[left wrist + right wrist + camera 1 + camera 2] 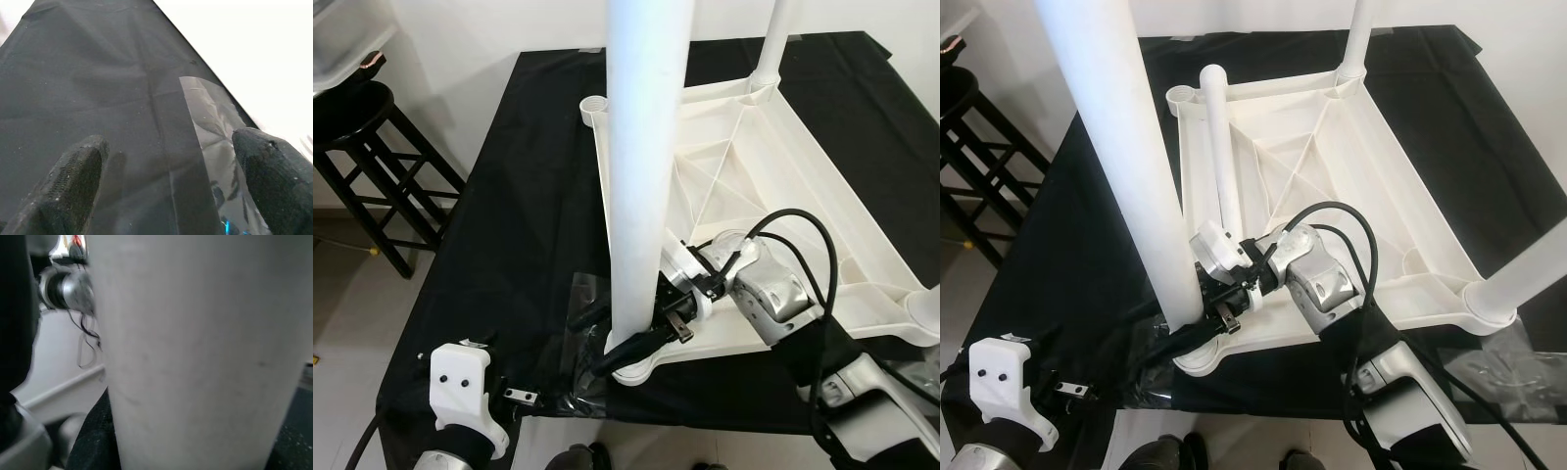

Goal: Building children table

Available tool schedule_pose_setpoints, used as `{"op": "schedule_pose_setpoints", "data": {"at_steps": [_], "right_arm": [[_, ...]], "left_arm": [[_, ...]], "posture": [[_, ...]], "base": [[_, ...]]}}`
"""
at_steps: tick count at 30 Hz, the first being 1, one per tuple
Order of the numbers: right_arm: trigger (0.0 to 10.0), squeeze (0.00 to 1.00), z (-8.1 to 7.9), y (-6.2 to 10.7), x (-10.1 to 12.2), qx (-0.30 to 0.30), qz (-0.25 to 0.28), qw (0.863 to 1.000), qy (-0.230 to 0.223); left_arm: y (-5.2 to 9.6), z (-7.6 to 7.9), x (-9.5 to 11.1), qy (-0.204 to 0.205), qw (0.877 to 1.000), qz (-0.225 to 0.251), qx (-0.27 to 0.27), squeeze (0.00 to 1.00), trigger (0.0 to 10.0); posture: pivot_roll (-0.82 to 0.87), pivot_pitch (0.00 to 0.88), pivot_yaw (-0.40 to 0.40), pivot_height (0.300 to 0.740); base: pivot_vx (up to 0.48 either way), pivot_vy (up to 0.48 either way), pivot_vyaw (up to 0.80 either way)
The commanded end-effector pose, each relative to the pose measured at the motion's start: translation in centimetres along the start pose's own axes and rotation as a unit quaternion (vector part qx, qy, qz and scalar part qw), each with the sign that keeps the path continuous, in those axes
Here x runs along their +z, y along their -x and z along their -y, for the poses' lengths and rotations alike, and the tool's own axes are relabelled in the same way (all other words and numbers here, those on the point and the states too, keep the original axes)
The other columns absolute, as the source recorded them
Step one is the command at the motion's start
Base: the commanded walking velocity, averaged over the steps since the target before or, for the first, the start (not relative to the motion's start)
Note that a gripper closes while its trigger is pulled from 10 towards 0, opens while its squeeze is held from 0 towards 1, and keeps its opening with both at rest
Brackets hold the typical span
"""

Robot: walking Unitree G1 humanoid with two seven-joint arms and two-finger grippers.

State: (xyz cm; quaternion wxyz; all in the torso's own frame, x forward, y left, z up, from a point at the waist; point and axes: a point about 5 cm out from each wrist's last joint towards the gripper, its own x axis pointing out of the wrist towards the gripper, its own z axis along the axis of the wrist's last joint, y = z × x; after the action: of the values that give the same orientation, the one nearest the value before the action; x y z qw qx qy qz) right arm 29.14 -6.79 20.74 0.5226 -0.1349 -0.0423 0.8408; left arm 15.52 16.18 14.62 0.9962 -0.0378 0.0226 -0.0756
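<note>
On the black cloth-covered table, an upturned white plastic tabletop is recorded, its nearest-corner white tubular leg clamped by the right gripper, left gripper spread idle alongside; leg-seating judged current, firm downward pressing required next.

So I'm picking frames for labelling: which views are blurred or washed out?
Right wrist view: the white table leg is soft and out of focus. Left wrist view: upper corner blown out white, fingertips slightly soft. Both eye views are sharp and evenly lit.
</note>
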Motion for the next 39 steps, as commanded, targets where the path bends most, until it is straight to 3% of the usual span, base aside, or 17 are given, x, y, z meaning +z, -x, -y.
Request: {"op": "schedule_pose_setpoints", "data": {"at_steps": [1, 7, 13, 18, 22, 23, 25, 26, 28, 37, 39], "right_arm": [[10.0, 0.00, -1.3, 1.7, -4.4, -0.029, -0.100, 0.991, -0.085], [10.0, 0.00, -2.3, 1.9, -3.9, 0.021, -0.137, 0.988, -0.072], [10.0, 0.00, -2.3, 2.1, -3.9, 0.022, -0.136, 0.986, -0.091], [10.0, 0.00, -1.5, 2.4, -4.2, -0.020, -0.065, 0.986, -0.150], [10.0, 0.00, -1.5, 2.4, -4.2, -0.024, -0.056, 0.986, -0.155], [10.0, 0.00, -1.2, 2.4, -4.5, -0.060, -0.046, 0.982, -0.175], [10.0, 0.00, -1.2, 2.4, -4.5, -0.060, -0.046, 0.982, -0.175], [10.0, 0.00, -1.3, 2.2, -5.1, -0.106, -0.030, 0.973, -0.205], [10.0, 0.00, -1.6, 2.2, -5.3, -0.112, -0.024, 0.970, -0.213], [10.0, 0.00, -3.1, 2.1, -5.4, -0.092, -0.040, 0.972, -0.213], [10.0, 0.00, -3.3, 2.3, -5.3, -0.077, -0.054, 0.977, -0.192]], "left_arm": [[0.4, -0.1, -0.1, 0.002, 1.000, -0.009, 0.003, 0.00, 10.0], [0.4, -0.1, -0.1, 0.001, 1.000, -0.009, 0.003, 0.00, 10.0], [0.4, 0.0, -0.1, 0.002, 1.000, -0.009, 0.003, 0.00, 10.0], [0.4, 0.0, -0.1, 0.002, 1.000, -0.009, 0.003, 0.00, 10.0], [0.4, 0.0, -0.1, 0.003, 1.000, -0.010, 0.003, 0.00, 10.0], [0.4, 0.1, -0.1, 0.003, 1.000, -0.010, 0.002, 0.00, 10.0], [0.4, 0.1, -0.1, 0.003, 1.000, -0.010, 0.002, 0.00, 10.0], [0.4, 0.1, -0.1, 0.003, 1.000, -0.010, 0.001, 0.00, 10.0], [0.4, 0.1, -0.1, 0.003, 1.000, -0.010, 0.001, 0.00, 10.0], [0.4, 0.1, -0.2, 0.004, 1.000, -0.010, -0.001, 0.00, 10.0], [0.4, 0.1, -0.1, 0.004, 1.000, -0.010, 0.000, 0.00, 10.0]], "posture": [[0.13, 0.266, 0.059, 0.740], [0.13, 0.266, 0.060, 0.740], [0.13, 0.265, 0.059, 0.740], [0.13, 0.259, 0.056, 0.740], [0.13, 0.259, 0.056, 0.740], [0.12, 0.257, 0.053, 0.740], [0.12, 0.257, 0.053, 0.740], [0.12, 0.253, 0.054, 0.740], [0.12, 0.253, 0.054, 0.740], [0.12, 0.253, 0.057, 0.740], [0.12, 0.255, 0.058, 0.740]], "base": [[0.000, 0.000, 0.00], [0.000, 0.000, 0.00], [0.000, 0.000, 0.00], [0.000, 0.000, 0.00], [0.000, 0.000, 0.00], [0.000, 0.000, 0.00], [0.000, 0.000, 0.00], [0.000, 0.000, 0.00], [0.000, 0.000, 0.00], [0.000, 0.000, 0.00], [0.000, 0.000, 0.00]]}}
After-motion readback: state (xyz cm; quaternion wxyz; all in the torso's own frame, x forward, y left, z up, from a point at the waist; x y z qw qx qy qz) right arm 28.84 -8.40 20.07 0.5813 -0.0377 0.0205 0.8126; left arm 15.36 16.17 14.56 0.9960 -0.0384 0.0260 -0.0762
